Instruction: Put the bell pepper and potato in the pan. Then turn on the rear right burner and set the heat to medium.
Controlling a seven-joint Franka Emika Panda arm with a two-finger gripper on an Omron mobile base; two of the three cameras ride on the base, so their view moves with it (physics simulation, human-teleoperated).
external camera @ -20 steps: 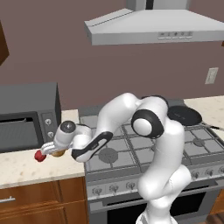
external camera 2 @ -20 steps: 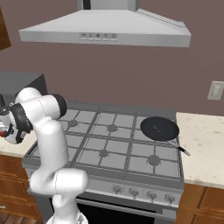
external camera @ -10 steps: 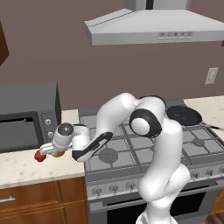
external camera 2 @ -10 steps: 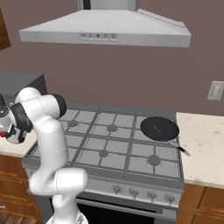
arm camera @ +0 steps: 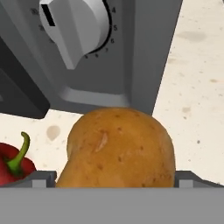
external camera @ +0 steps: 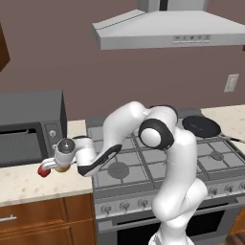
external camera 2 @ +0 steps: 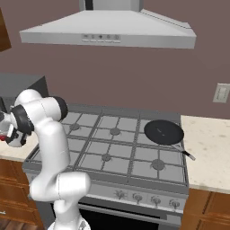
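Step one, potato pickup: fingers point(arm camera: 111, 177) spread wide, straddled golden-brown roundish potato point(arm camera: 118, 148) on speckled counter point(arm camera: 197, 87) by grey microwave point(arm camera: 96, 52), bright-red bell pepper point(arm camera: 13, 168) just beside. Black frying pan point(external camera: 201, 126) waited on rear right burner. Next: clench, lift.

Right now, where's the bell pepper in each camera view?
Left base view: bell pepper on the counter at lower left, beside the robot's hand.
Right base view: a red sliver at the far left edge.
Hand view: bottom left corner, left of the potato.
Shared landmark: the microwave behind it.

Potato point(arm camera: 118, 148) beside bell pepper point(arm camera: 13, 164)
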